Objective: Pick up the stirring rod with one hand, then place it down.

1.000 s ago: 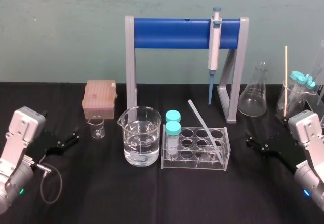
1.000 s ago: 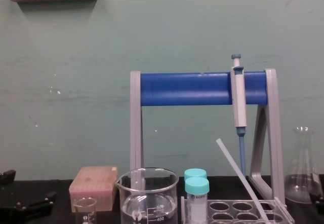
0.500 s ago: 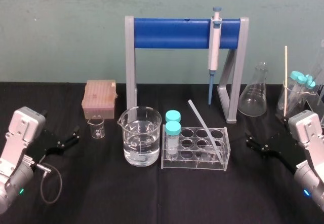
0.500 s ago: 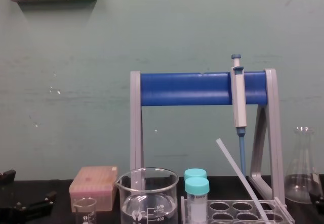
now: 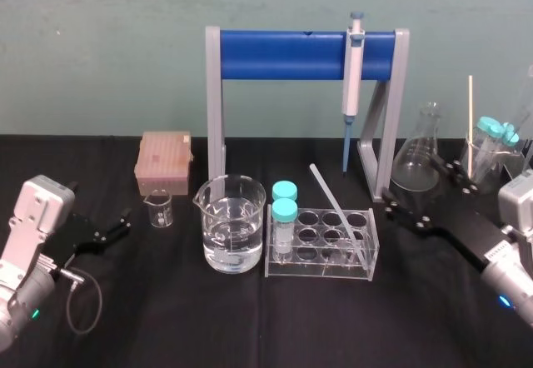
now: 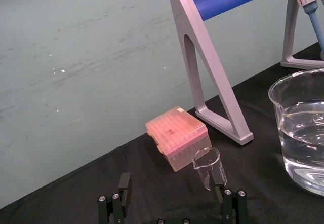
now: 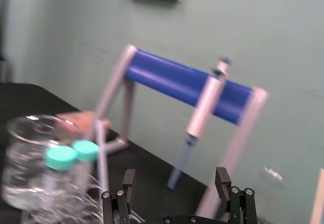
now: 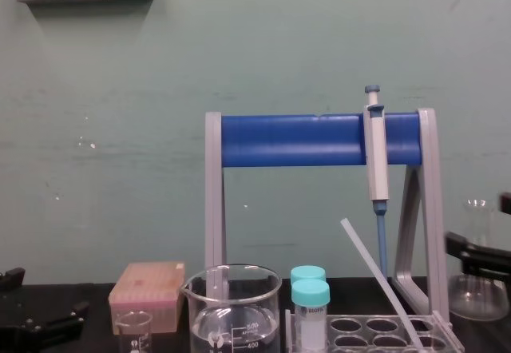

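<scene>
The stirring rod [image 5: 336,213] is a thin whitish glass stick leaning in the clear tube rack [image 5: 321,266], its top end tilted up and to the left. It rises the same way from the rack in the chest view [image 8: 382,282]. My right gripper [image 5: 410,182] hangs open just right of the rack, apart from the rod, with nothing between its fingers. From the right wrist, the open gripper [image 7: 174,184] faces the blurred pipette [image 7: 101,155]. Both right fingers enter the chest view at the right. My left gripper [image 5: 112,228] rests open at the far left [image 6: 174,203].
A water-filled beaker [image 5: 229,222] and two teal-capped tubes [image 5: 284,211] stand left of the rod. Behind is the blue pipette stand [image 5: 296,54] with a pipette [image 5: 353,64]. A conical flask [image 5: 416,164] stands by the right gripper. A small beaker [image 5: 158,210] and pink box [image 5: 163,160] sit left.
My right gripper has swung left and upward from the table's right edge to beside the rack, still open. The rod and the left arm have not moved.
</scene>
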You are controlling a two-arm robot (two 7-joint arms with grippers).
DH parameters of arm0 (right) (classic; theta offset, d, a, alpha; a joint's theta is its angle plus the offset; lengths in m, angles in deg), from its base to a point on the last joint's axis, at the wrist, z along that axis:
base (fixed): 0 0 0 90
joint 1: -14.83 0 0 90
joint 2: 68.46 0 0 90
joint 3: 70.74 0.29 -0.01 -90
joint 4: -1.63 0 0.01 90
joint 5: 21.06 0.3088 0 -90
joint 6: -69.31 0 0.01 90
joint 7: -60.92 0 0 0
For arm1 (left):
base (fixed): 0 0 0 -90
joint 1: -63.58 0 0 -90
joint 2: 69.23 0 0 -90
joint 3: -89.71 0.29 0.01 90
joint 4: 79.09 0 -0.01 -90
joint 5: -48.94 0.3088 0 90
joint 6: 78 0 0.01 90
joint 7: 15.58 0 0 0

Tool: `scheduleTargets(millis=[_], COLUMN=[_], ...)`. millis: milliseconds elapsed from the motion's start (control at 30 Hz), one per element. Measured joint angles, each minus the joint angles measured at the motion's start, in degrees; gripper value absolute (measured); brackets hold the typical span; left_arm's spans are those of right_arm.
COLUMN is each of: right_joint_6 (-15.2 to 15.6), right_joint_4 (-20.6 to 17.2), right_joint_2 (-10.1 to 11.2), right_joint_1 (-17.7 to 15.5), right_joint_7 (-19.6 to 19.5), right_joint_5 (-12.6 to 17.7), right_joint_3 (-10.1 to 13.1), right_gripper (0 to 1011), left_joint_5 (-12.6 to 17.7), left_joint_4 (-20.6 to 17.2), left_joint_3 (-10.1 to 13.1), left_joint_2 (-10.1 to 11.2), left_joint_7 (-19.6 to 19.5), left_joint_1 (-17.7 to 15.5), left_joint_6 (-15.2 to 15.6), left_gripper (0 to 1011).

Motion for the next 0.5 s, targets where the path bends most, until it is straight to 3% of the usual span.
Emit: scheduleTargets(millis=[233, 300, 500], right_joint_6=[-1.2, -1.2, -0.5], right_joint_4=[2.7, 3.1, 8.1], right_joint_2=[-1.3, -1.5, -4.1], right_joint_1=[4.7, 5.2, 10.0], right_joint_7=[9.3, 10.3, 18.1], right_joint_5=[1.6, 1.8, 5.3], right_joint_3=[-2.1, -2.2, -3.1], right_gripper=[1003, 1003, 1003], left_joint_5=[0.0, 0.0, 0.0], left_joint_4=[0.0, 0.0, 0.0], left_joint_3=[0.0, 0.0, 0.0], left_joint_2=[0.0, 0.0, 0.0], left_joint_7=[0.0, 0.0, 0.0], left_joint_1=[0.0, 0.0, 0.0], left_joint_6=[0.0, 0.0, 0.0], left_gripper=[1000, 1000, 1000])
